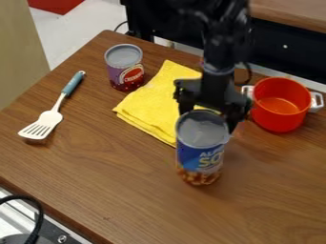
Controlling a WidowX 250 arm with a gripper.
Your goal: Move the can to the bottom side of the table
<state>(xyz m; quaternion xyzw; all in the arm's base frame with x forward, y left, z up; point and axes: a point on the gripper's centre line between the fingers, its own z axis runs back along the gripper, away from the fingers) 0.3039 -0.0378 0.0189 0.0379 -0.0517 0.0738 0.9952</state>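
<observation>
**Poster 1:** Table (pixel 130 190) first, since its near part is closest to the camera and that's where you're headed. What's your gripper (pixel 208 112) up to?

**Poster 2:** Hanging at the rim of the tall can, mid-table. Can't tell whether it's clamped on the can or not, so I'd check your grip before you shift anything.

**Poster 1:** Are the cloth (pixel 153 102) and pot (pixel 280 106) in your way?

**Poster 2:** Doubt it. Yellow cloth's just behind the can, red pot's off to the right, and you want to come toward the camera, away from both. The tall can (pixel 202 155) stands upright, so I'd take it you're at the carrying step. Get a square, even hold, raise it just a touch, go slow and keep it plumb. Tall and narrow like that, it could tip if you drag it by the top. Set the base down flat before you let go.

**Poster 1:** Labels?

**Poster 2:** Yours is blue with big pale lettering and a food picture low down. The short can (pixel 125 69), up beside the cloth, is purple and red with a worded red badge. Leave that and the spatula (pixel 49 116) alone.
</observation>
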